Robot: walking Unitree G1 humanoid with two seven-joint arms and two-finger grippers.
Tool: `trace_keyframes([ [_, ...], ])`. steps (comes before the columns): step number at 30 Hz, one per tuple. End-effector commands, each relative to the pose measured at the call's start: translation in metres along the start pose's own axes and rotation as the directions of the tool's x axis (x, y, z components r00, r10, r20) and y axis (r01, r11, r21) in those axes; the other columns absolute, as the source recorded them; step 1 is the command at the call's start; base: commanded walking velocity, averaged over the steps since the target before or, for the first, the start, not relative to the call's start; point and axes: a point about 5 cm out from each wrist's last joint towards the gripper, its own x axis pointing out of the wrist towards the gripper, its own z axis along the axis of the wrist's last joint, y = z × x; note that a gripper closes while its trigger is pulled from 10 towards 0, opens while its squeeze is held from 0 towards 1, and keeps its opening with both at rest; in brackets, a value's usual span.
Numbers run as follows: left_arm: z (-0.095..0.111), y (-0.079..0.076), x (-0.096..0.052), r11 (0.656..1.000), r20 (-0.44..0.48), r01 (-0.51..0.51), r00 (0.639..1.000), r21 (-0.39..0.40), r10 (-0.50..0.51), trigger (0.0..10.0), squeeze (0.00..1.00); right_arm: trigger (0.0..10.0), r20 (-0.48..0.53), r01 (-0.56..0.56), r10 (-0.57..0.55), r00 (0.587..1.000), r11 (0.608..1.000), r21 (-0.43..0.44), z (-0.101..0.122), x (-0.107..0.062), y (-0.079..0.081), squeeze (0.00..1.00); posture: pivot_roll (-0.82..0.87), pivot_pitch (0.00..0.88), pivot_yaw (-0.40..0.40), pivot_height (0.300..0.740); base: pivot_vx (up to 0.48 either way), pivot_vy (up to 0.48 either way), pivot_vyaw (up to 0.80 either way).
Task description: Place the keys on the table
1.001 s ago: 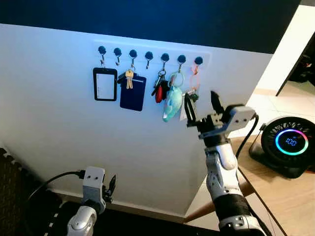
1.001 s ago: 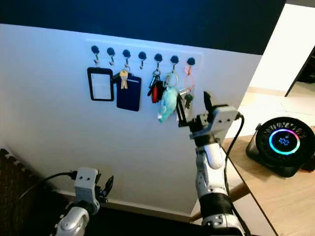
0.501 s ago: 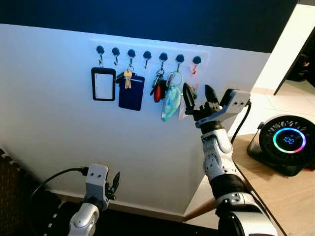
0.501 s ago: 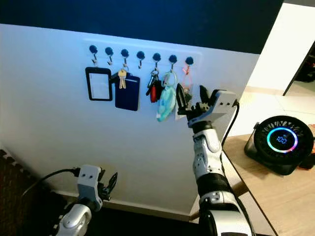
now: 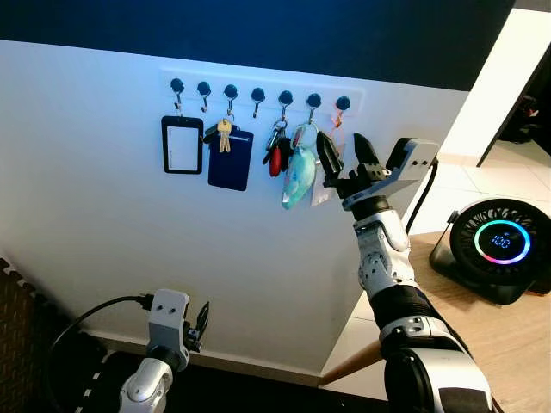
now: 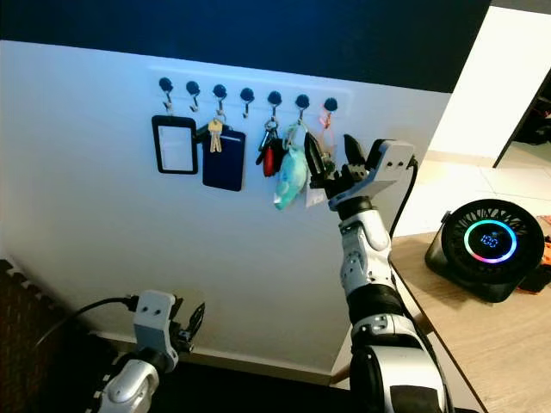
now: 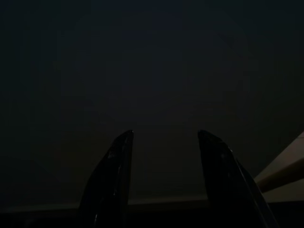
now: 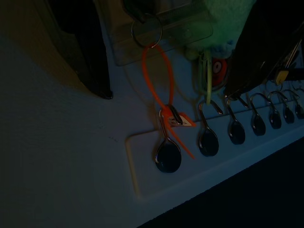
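Note:
A white hook rack [image 5: 258, 90] on the wall carries several key sets. The rightmost hook [image 8: 167, 154] holds an orange loop [image 8: 156, 71] with a metal ring and a clear tag [image 8: 166, 28]. My right gripper [image 5: 339, 142] is raised to it and open, one finger on each side of the loop, just below the hook. A teal plush keychain [image 5: 300, 176] hangs on the neighbouring hook, close to the gripper's left finger. Further left hang red and black keys [image 5: 277, 159] and a gold key [image 5: 225, 138]. My left gripper [image 5: 200, 318] hangs idle and open near the floor.
A black badge holder [image 5: 182, 146] and a blue card holder [image 5: 230, 159] hang at the rack's left. A wooden table [image 5: 482, 344] stands at the right beside the wall's corner. On it is a black fan [image 5: 504, 245] with a lit ring.
My right gripper has reached in toward the wall, from in front of the rightmost hook's keys to astride their orange loop. The left arm has stayed low.

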Motion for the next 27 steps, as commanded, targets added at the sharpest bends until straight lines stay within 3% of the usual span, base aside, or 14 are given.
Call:
trace_keyframes([
  [1,-0.0041,-0.0040,-0.0028,1.000,-0.017,0.008,1.000,-0.006,-0.009,10.0,0.00,10.0,-0.028,-0.008,0.008,1.000,1.000,0.007,-0.0060,-0.0013,0.0015,0.00,0.09,0.080,-0.076,0.740,0.000,0.000,0.00],
  [7,-0.0040,-0.0046,-0.0031,1.000,-0.016,0.011,1.000,-0.004,-0.011,10.0,0.00,10.0,-0.018,-0.019,0.019,1.000,1.000,0.016,-0.0056,-0.0020,0.0023,0.00,0.09,0.081,-0.075,0.740,0.000,0.000,0.00],
  [8,-0.0038,-0.0048,-0.0028,1.000,-0.015,0.013,1.000,-0.003,-0.013,10.0,0.00,9.1,-0.005,-0.031,0.031,1.000,0.999,0.022,-0.0038,-0.0015,0.0036,0.00,0.08,0.080,-0.075,0.740,0.000,0.000,0.00],
  [9,-0.0038,-0.0048,-0.0028,1.000,-0.015,0.013,1.000,-0.003,-0.013,10.0,0.00,9.1,-0.005,-0.031,0.031,1.000,0.999,0.022,-0.0038,-0.0015,0.0036,0.00,0.08,0.080,-0.075,0.740,0.000,0.000,0.00],
  [10,-0.0038,-0.0049,-0.0029,1.000,-0.016,0.014,1.000,-0.001,-0.014,10.0,0.00,7.6,0.001,-0.035,0.035,0.999,0.999,0.025,-0.0031,-0.0015,0.0042,0.00,0.08,0.082,-0.074,0.740,0.000,0.000,0.00],
  [16,-0.0040,-0.0052,-0.0034,1.000,-0.018,0.016,1.000,0.001,-0.016,10.0,0.00,7.8,0.014,-0.046,0.046,0.999,0.999,0.027,-0.0031,-0.0047,0.0064,0.00,0.08,0.085,-0.073,0.740,0.000,0.000,0.00],
  [18,-0.0042,-0.0055,-0.0036,1.000,-0.020,0.019,1.000,0.003,-0.019,10.0,0.00,5.5,0.015,-0.048,0.047,0.999,0.998,0.030,-0.0041,-0.0066,0.0067,0.00,0.08,0.084,-0.074,0.740,0.000,0.000,0.00],
  [20,-0.0043,-0.0055,-0.0037,1.000,-0.020,0.019,1.000,0.003,-0.019,10.0,0.00,5.5,0.015,-0.048,0.048,0.999,0.998,0.030,-0.0042,-0.0069,0.0068,0.00,0.08,0.084,-0.074,0.740,0.000,0.000,0.00],
  [21,-0.0044,-0.0055,-0.0037,1.000,-0.020,0.019,1.000,0.004,-0.019,10.0,0.00,4.8,0.016,-0.049,0.048,0.999,0.998,0.031,-0.0041,-0.0071,0.0069,0.00,0.08,0.084,-0.074,0.740,0.000,0.000,0.00],
  [25,-0.0045,-0.0056,-0.0037,1.000,-0.021,0.020,1.000,0.005,-0.020,10.0,0.00,4.6,0.019,-0.049,0.048,0.999,0.998,0.034,-0.0041,-0.0077,0.0071,0.00,0.08,0.082,-0.074,0.740,0.000,0.000,0.00],
  [26,-0.0046,-0.0058,-0.0037,1.000,-0.021,0.021,1.000,0.006,-0.021,10.0,0.00,3.6,0.021,-0.048,0.047,0.999,0.998,0.037,-0.0040,-0.0079,0.0071,0.00,0.08,0.082,-0.074,0.740,0.000,0.000,0.00],
  [27,-0.0047,-0.0059,-0.0036,1.000,-0.022,0.022,1.000,0.006,-0.022,10.0,0.00,3.6,0.023,-0.047,0.046,0.999,0.998,0.038,-0.0039,-0.0081,0.0069,0.00,0.08,0.080,-0.073,0.740,0.000,0.000,0.00],
])
